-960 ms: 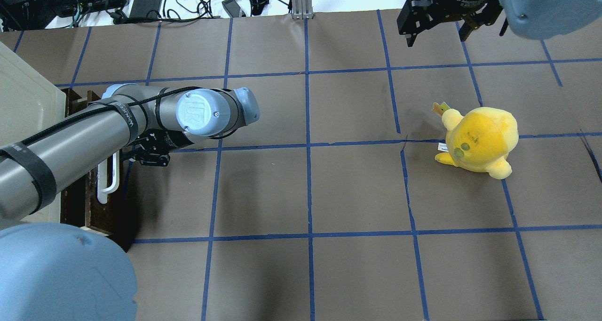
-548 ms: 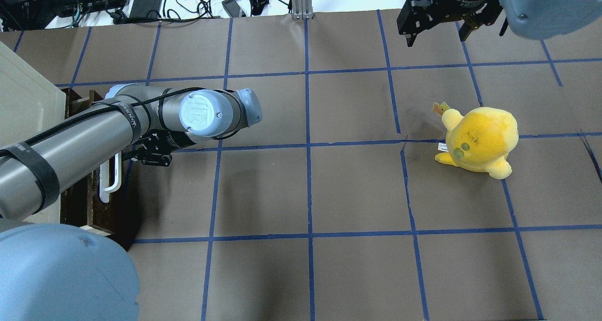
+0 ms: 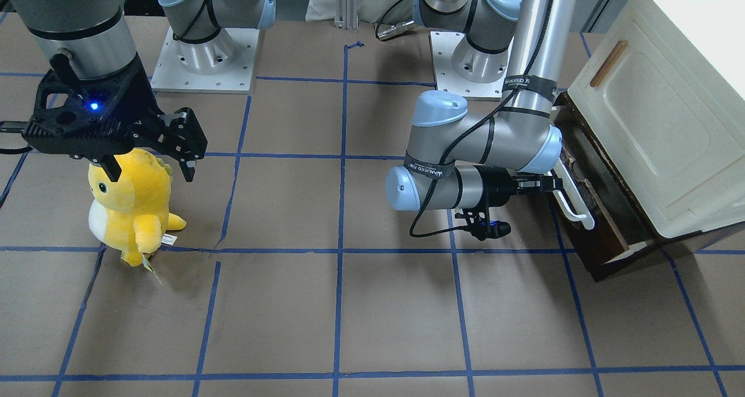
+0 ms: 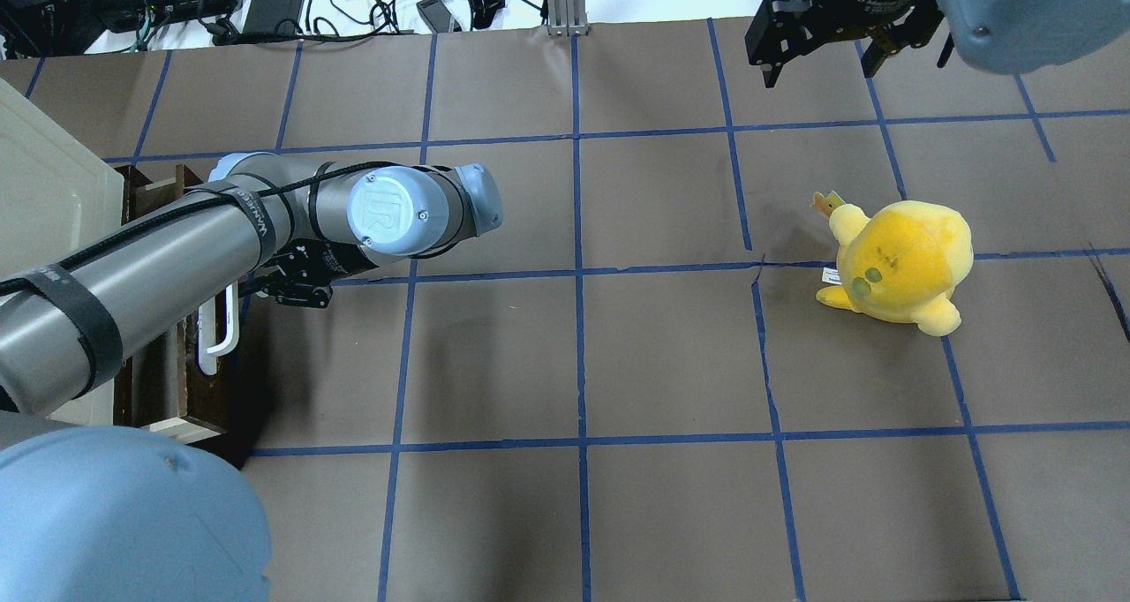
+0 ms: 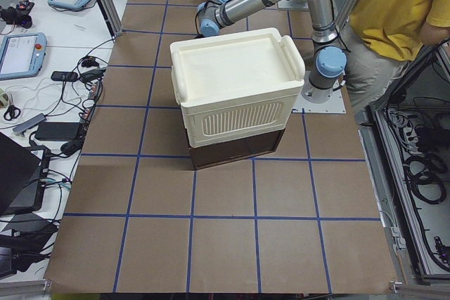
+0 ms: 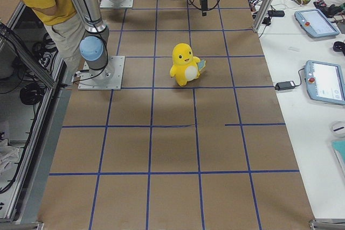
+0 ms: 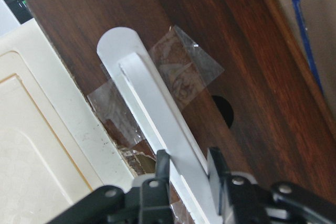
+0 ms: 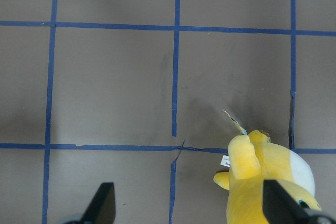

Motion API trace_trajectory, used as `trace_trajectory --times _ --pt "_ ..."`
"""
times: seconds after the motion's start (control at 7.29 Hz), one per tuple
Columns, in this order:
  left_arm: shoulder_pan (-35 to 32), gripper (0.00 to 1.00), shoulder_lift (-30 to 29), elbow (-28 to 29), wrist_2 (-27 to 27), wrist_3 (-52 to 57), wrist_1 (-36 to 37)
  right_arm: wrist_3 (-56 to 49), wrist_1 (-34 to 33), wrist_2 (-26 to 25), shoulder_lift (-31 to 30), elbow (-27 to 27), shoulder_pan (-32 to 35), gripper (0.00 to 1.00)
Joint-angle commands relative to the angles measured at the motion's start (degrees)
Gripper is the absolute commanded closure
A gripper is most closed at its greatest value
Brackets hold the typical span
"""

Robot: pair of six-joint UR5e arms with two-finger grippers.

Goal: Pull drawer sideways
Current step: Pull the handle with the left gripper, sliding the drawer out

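The drawer (image 3: 608,222) has a dark brown wooden front and a long white bar handle (image 3: 573,202). It sticks out a little from the bottom of the cream cabinet (image 3: 657,123). My left gripper (image 3: 553,183) is shut on the handle. In the left wrist view its fingers (image 7: 163,165) sit on either side of the white bar (image 7: 152,103), against the brown front (image 7: 236,61). In the overhead view the drawer (image 4: 190,390) and its handle (image 4: 222,328) lie at the left, partly under my left arm. My right gripper (image 3: 150,170) is open and empty, high above the table.
A yellow plush toy (image 3: 131,211) stands on the brown paper under my right gripper; it also shows in the overhead view (image 4: 900,262). The cream cabinet door has a small wooden handle (image 3: 608,63). A person in a yellow shirt (image 5: 394,5) stands behind the robot bases.
My left gripper has moved away from the cabinet with the handle in it, and the drawer has slid out a little. The right arm and the plush have not moved.
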Motion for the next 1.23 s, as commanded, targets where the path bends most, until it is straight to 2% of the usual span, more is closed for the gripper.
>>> trace_trajectory --times 0.0,1.1 --pt "-0.5 0.69 -0.08 0.06 -0.04 0.0 0.0 0.0 0.0 0.0 0.0 0.0 0.0 0.0" --pt "-3.05 0.69 -0.17 1.02 -0.82 0.53 -0.09 0.0 0.0 0.09 0.0 0.0 0.0 0.0"
